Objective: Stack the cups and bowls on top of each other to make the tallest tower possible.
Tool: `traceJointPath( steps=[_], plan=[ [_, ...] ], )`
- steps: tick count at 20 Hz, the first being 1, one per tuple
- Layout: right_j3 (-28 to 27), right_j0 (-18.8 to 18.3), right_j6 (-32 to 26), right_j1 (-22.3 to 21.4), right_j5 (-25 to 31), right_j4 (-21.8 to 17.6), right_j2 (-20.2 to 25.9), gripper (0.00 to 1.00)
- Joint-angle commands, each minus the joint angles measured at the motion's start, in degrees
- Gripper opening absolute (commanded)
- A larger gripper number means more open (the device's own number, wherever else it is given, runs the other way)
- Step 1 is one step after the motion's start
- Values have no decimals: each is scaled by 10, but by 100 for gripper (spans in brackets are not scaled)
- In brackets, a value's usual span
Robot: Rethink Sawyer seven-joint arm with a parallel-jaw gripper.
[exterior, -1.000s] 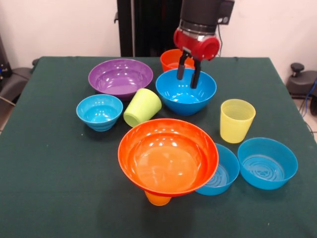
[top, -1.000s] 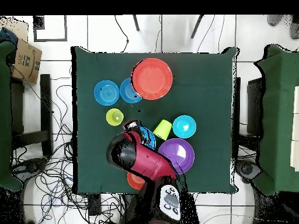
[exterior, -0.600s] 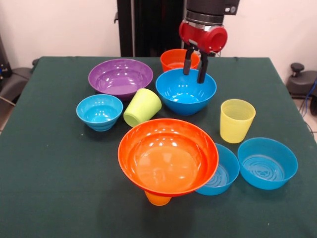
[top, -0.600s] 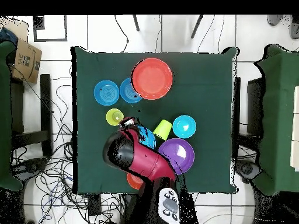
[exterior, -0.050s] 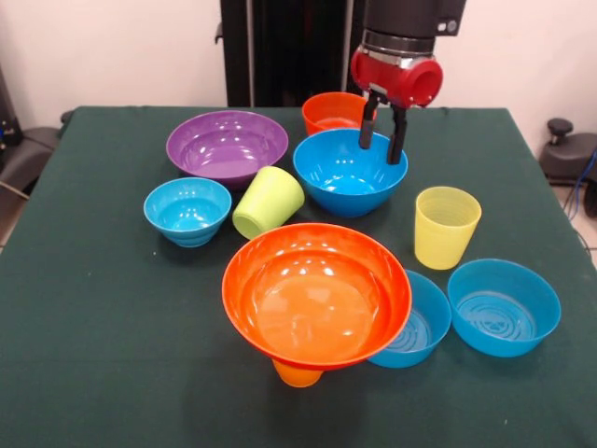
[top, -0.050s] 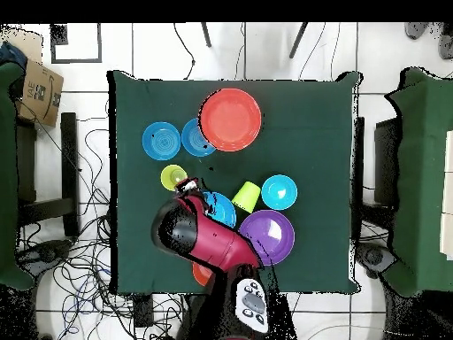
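The large blue bowl (exterior, -0.050s: 350,171) sits far-centre on the green surface (exterior, -0.050s: 112,308), not yet stacked. The claw (exterior, -0.050s: 383,147), fingers spread and empty, has slid right over half a second to straddle the bowl's right rim, likely preparing a rim grasp.

— Where is there free room on the desk (exterior, -0.050s: 103,336)?
— The whole near-left stretch lies bare in the front view.
— And what crowds the gripper (exterior, -0.050s: 383,142)?
— Its parted fingers (exterior, -0.050s: 398,140) straddle the large blue bowl (exterior, -0.050s: 350,173)'s rim; the small orange bowl (exterior, -0.050s: 328,110) stands just behind, the yellow cup (exterior, -0.050s: 446,225) near.
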Motion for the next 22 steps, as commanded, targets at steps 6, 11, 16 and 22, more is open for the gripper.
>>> traceJointPath(
  steps=[6, 11, 16, 22],
  plan=[
    [6, 0, 125, 73, -48, 15, 57, 100],
    [3, -11, 125, 86, -69, 5, 65, 100],
    [12, -25, 129, 76, -72, -1, 76, 100],
    [21, -35, 133, 51, -57, 7, 95, 100]
  ],
)
